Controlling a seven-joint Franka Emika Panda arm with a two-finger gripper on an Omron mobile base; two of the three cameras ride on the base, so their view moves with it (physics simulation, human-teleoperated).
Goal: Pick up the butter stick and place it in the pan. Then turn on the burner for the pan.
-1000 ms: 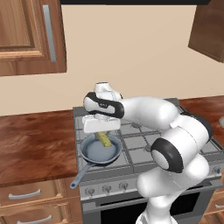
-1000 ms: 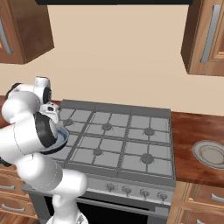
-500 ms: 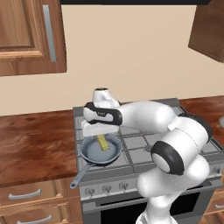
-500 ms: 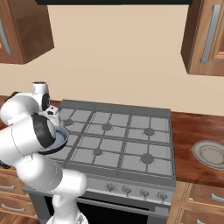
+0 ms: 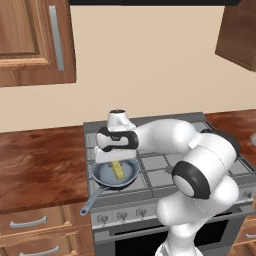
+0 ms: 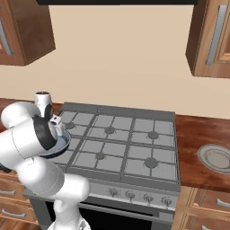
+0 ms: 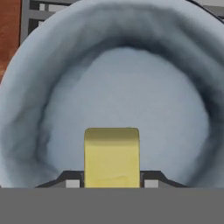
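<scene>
The butter stick [image 5: 117, 170], a small yellow block, lies lengthwise inside the bowl of the grey-blue pan [image 5: 104, 175] on the stove's front left. My gripper [image 5: 116, 163] is shut on it, pointing straight down. In the hand view the butter stick [image 7: 112, 153] sits between my two dark fingertips [image 7: 72, 182] with the pan's wall [image 7: 43, 87] all around it. Whether the stick rests on the pan's floor I cannot tell. The pan's slim handle [image 5: 91, 204] points toward the stove's front. From the right, my arm hides most of the pan [image 6: 64, 142]. The burner lies hidden beneath the pan.
A row of knobs [image 5: 122, 215] runs along the stove's front panel [image 6: 130, 195]. The other grates [image 6: 130, 143] are bare. A wooden counter [image 5: 40, 160] lies to the left, and a round plate [image 6: 216, 157] sits on the counter to the right. Wall cabinets hang above.
My hand has come straight down over the pan with the butter stick in its grip, which now reaches into the bowl. The pan has stayed put.
</scene>
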